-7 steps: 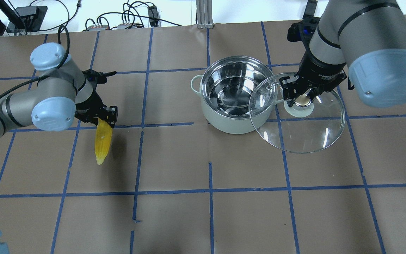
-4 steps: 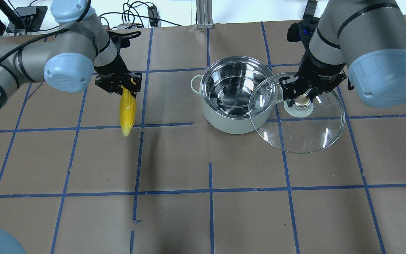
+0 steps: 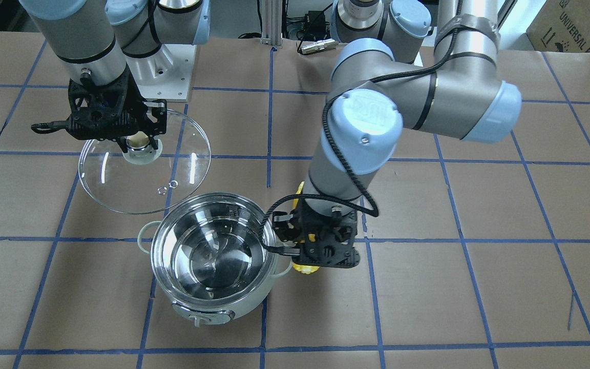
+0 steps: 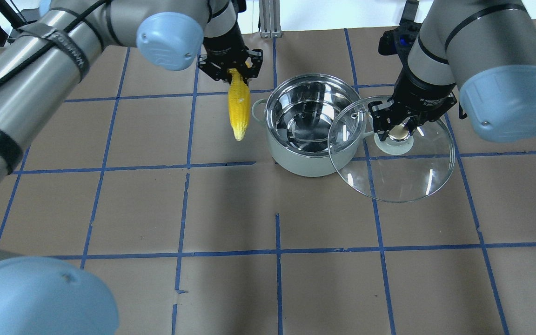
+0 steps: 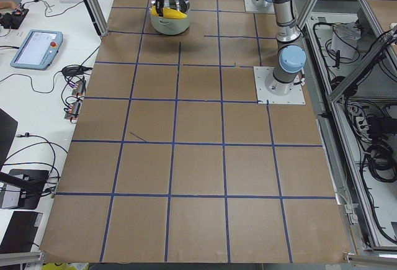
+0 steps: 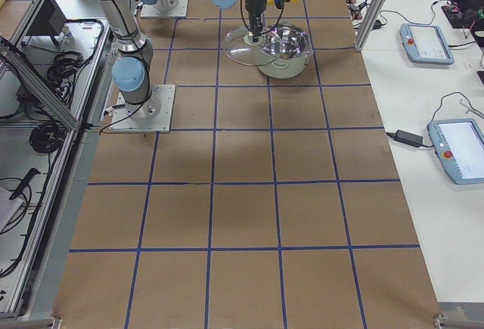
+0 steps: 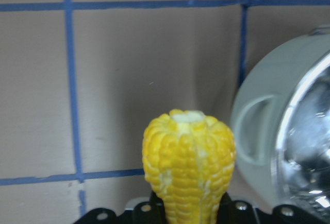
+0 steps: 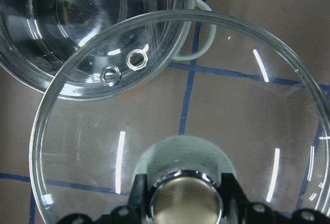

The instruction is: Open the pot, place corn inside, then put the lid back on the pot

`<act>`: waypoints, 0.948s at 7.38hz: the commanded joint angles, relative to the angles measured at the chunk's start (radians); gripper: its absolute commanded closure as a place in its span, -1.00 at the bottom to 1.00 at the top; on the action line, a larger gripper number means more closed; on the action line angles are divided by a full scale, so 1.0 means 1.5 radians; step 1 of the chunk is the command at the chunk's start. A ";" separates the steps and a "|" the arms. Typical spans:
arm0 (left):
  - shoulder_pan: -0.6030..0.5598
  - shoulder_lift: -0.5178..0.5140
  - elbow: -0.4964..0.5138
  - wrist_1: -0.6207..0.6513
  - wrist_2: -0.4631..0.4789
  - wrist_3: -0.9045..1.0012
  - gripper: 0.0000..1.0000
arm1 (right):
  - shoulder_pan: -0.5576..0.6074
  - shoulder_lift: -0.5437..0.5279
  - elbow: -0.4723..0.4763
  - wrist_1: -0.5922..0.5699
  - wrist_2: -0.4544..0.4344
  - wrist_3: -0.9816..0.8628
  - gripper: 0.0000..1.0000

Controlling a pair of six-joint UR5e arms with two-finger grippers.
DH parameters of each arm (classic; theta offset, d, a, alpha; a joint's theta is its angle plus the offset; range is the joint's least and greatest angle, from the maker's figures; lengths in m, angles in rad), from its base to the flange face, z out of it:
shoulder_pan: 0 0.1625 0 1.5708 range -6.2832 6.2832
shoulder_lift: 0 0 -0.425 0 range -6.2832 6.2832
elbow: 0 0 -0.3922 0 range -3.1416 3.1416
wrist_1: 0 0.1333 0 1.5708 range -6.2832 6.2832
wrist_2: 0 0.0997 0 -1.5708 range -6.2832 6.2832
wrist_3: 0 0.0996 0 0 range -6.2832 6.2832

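Beside the pot, the left tool gripped the corn, probably stiff and light, by its thick end; the right tool clamped the fragile-looking lid by its knob.

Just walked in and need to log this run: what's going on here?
The left gripper holds the corn in the air beside the open, empty pot, not yet over it. The right gripper holds the lid by its knob, off to the pot's other side.

Brown paper-covered table gridded with blue tape, white bench alongside.
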 commanded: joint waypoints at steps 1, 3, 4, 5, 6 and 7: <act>-0.066 -0.095 0.117 -0.004 0.005 -0.026 0.72 | 0.000 0.000 0.000 0.000 0.000 0.000 0.16; -0.087 -0.130 0.134 -0.007 0.015 -0.027 0.67 | 0.000 0.000 0.000 0.000 -0.001 0.000 0.16; -0.088 -0.133 0.132 -0.005 0.010 -0.026 0.64 | 0.000 0.000 0.000 0.000 -0.001 0.000 0.16; -0.090 -0.145 0.137 0.003 0.011 -0.026 0.34 | 0.000 0.001 -0.001 0.000 -0.001 0.000 0.16; -0.095 -0.157 0.134 0.003 0.016 -0.029 -0.51 | 0.000 0.000 0.000 0.000 -0.001 0.000 0.16; -0.095 -0.164 0.134 0.004 0.016 -0.043 -0.92 | 0.000 0.001 0.000 0.000 -0.001 0.000 0.16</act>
